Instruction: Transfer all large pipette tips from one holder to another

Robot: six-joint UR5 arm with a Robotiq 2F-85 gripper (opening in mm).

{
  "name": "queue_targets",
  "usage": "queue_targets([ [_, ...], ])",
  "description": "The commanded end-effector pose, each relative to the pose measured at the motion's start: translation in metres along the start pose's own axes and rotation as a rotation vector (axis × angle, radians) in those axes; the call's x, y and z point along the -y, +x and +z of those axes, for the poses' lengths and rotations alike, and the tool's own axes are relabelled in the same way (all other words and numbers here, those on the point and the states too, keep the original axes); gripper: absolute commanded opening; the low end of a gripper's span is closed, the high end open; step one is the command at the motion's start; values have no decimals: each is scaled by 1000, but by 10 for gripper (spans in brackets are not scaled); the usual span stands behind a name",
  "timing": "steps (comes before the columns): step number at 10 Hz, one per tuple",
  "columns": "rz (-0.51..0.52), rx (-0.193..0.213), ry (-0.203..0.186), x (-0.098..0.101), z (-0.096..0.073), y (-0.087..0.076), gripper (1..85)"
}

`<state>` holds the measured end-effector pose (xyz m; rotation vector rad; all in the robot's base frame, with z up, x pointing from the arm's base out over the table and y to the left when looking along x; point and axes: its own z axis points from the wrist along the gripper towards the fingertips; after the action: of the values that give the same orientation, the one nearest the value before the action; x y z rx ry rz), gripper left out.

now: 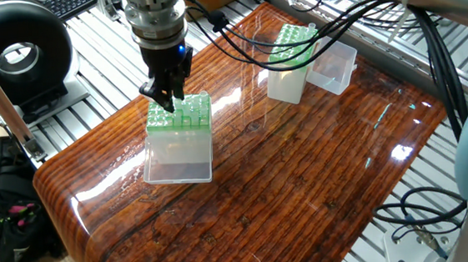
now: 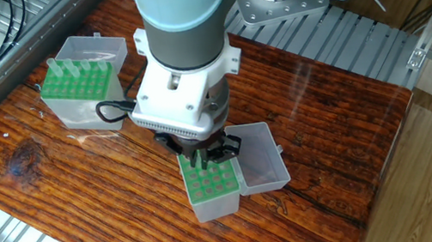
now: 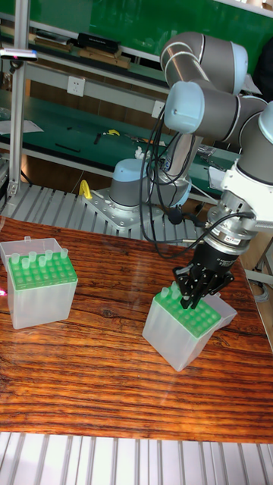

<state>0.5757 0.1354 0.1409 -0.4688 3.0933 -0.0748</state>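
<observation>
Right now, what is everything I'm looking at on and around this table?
Wooden table: one, glossy reddish brown, on a metal frame.
Tip box under the claw: one, clear with a green top, near the table edge, lid open beside it.
Second tip box: one, same colours, at the far end, holding pipette tips.
Round black device: one, off the table.
Black backpack: one, on the floor.
Robot arm: one, grey and white.
Claw: black, at the box's green top; open or shut is unclear.
</observation>
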Motion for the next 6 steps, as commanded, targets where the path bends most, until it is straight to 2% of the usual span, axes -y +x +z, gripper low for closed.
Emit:
queue_targets([
  [1, 4, 2, -12, 0, -5, -2, 157],
  [6, 5, -8, -23, -2, -18, -1, 140],
])
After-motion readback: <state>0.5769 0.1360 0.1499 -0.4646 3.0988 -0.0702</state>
